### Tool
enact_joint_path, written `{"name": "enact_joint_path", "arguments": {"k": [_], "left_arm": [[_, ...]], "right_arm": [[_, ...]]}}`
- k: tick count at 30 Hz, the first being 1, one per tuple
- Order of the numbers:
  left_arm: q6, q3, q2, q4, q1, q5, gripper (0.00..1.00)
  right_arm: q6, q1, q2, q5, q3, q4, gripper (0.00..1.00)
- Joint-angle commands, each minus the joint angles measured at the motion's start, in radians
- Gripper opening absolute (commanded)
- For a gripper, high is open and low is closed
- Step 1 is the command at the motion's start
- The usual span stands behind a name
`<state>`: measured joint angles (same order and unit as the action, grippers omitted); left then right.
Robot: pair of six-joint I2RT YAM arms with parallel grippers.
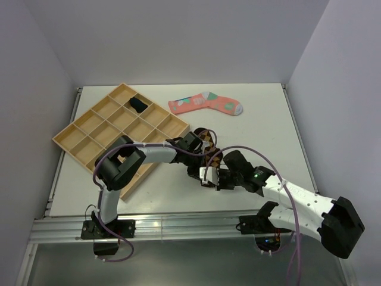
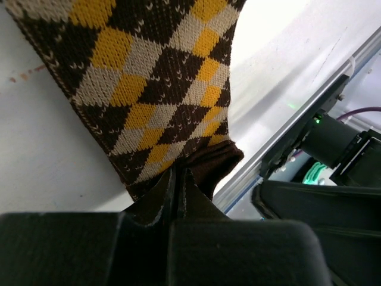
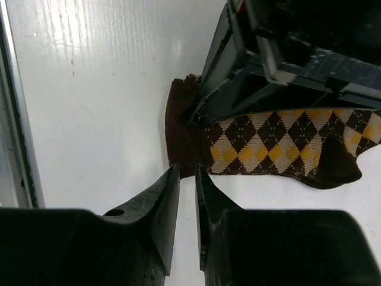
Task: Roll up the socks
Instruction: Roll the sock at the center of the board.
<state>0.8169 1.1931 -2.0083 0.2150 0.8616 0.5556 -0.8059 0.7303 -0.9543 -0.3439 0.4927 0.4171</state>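
Observation:
The brown-and-orange diamond-patterned sock (image 1: pixel 206 137) lies flat on the white table at mid-centre. My left gripper (image 2: pixel 178 176) is shut on its plain brown cuff (image 2: pixel 214 164). In the right wrist view the sock (image 3: pixel 280 143) stretches to the right, with the left gripper (image 3: pixel 205 110) pinching the cuff's far corner. My right gripper (image 3: pixel 187 171) sits just short of the cuff's near edge, jaws a narrow gap apart with only table between them. The pink sock (image 1: pixel 205 104) with teal and white patches lies flat at the back. The dark navy sock (image 1: pixel 138 105) sits in a tray compartment.
A wooden tray (image 1: pixel 77 134) with several compartments stands at the left, its corner close to the left arm. Both arms (image 1: pixel 238 170) crowd together over the table's centre. The metal rail (image 1: pixel 178 226) of the table's front edge is close to the grippers.

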Motion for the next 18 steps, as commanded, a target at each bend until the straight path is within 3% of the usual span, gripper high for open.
{"name": "enact_joint_path", "arguments": {"k": [1, 18], "left_arm": [[-0.027, 0.006, -0.05, 0.09, -0.003, 0.001, 0.0], [-0.065, 0.059, -0.104, 0.146, -0.024, 0.038, 0.0]], "right_arm": [[-0.035, 0.034, -0.021, 0.04, -0.022, -0.08, 0.25], [-0.047, 0.161, -0.113, 0.157, -0.089, -0.208, 0.24]]}}
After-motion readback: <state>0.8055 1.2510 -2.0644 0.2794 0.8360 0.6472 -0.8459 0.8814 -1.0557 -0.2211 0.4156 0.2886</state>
